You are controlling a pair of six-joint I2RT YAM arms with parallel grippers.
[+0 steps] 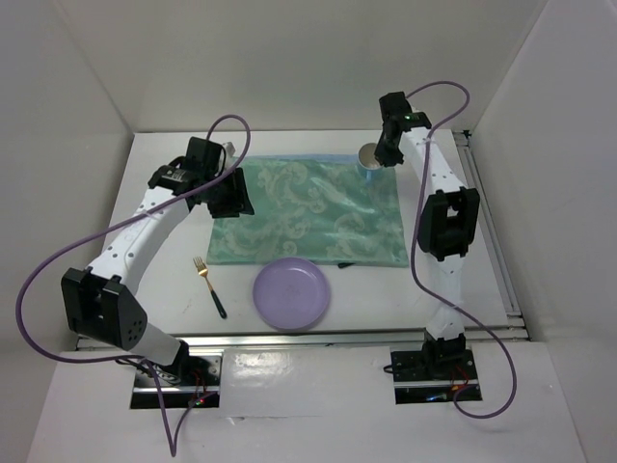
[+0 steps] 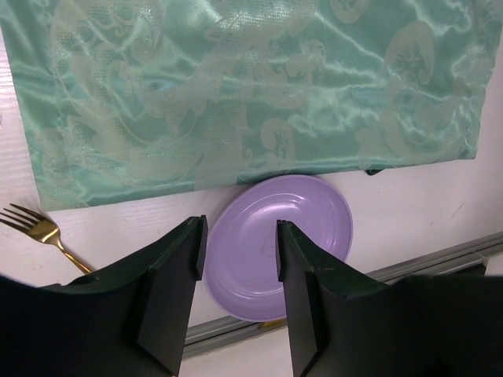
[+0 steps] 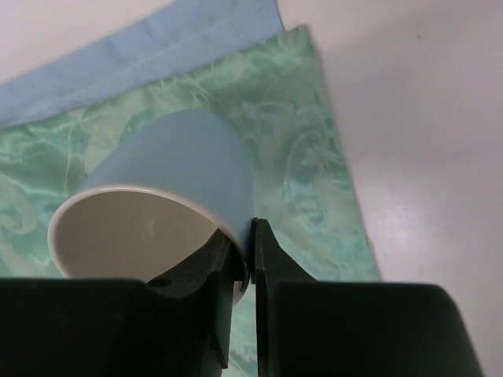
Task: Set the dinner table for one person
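the green cloth point(image 1: 308, 212) is glossy satin with a paler woven pattern. at its far edge a blue cloth point(image 3: 149, 59) looks matt, with a stitched hem. by its near edge the purple plate point(image 1: 292, 293) is smooth, softly shiny, plastic-looking. off its near left corner the fork point(image 1: 208, 285) has shiny gold metal tines. on its far right corner the cup point(image 3: 181, 169) is matt blue outside, glossy cream inside. the white surface point(image 1: 386, 289) around it is smooth and matt.

Bare white dinner table point(image 1: 386, 289) lies open right of the purple plate point(image 1: 292, 293) and beyond the far edge of the green cloth point(image 1: 318, 207). A gold fork point(image 1: 209, 286) narrows the near-left lane beside the plate, which sits against the cloth's near hem. A blue cup point(image 3: 181, 165), pinched by the right gripper point(image 3: 244, 243), blocks the cloth's far-right corner; the left arm point(image 1: 145, 227) spans the left side.
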